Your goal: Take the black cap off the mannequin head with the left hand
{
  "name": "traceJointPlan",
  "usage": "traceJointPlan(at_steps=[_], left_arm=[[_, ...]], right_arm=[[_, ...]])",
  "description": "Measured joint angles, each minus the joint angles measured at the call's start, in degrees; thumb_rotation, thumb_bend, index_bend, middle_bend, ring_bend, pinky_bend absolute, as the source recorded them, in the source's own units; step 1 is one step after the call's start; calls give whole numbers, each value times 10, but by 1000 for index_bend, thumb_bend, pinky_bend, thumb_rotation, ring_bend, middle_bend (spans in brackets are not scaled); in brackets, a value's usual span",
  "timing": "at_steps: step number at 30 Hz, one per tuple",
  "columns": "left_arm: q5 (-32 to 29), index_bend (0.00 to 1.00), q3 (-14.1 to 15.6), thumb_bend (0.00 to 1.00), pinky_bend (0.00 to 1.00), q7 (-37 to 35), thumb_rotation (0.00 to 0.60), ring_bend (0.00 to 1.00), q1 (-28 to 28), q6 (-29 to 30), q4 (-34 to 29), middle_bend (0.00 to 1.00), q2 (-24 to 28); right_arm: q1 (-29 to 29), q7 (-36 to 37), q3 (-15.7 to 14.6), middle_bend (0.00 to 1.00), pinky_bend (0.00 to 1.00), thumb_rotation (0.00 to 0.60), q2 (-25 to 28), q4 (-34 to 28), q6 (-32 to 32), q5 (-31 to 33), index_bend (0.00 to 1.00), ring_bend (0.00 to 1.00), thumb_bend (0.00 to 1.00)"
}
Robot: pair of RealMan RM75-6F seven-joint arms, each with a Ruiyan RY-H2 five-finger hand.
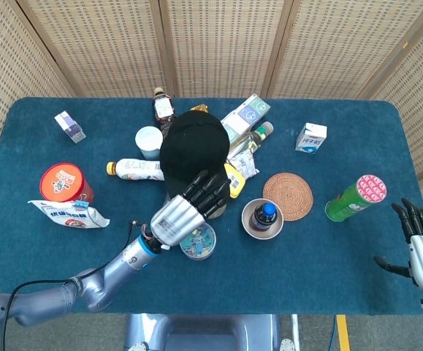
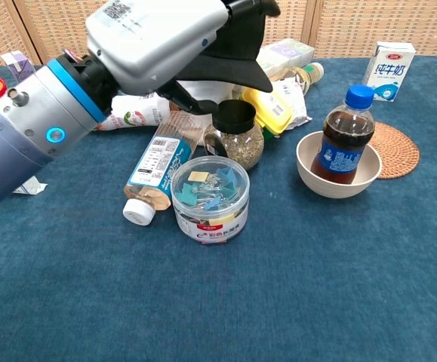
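The blue-clothed desk (image 1: pixel 321 256) lay bare along its near edge, while its middle was crowded. There the black fabric cap (image 1: pixel 194 150) sat on the white mannequin head (image 2: pixel 200 91). The silver left hand (image 1: pixel 188 210) spread its fingers over the cap's brim (whether touching is unclear), holding nothing. The right hand (image 1: pixel 420 248) hung wide by the near right corner.

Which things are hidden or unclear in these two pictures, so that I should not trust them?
- Mannequin head: the black cap covers it in the head view; the cap hides its top and the left thumb part of the rest in the chest view.
- Whether the left hand touches the cap: in both views the hand itself hides the contact.
- Right hand: head view only, at the lower right corner; fingers spread.
- Labels on the lying bottle: too small to read.
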Motion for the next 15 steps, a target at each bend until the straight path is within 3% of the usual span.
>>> traceJointPlan(at_steps=[12,15], left_arm=[[-22,221,3,254,141,11,600,21,-27,3,60,83,-21],[-27,279,2,315,206,10,600,75,-33,4,71,126,-27]], right_arm=[[2,8,0,0,0,600,1,2,-4,1,36,24,0],[2,9,-1,0,0,600,1,2,-6,2,36,25,0]])
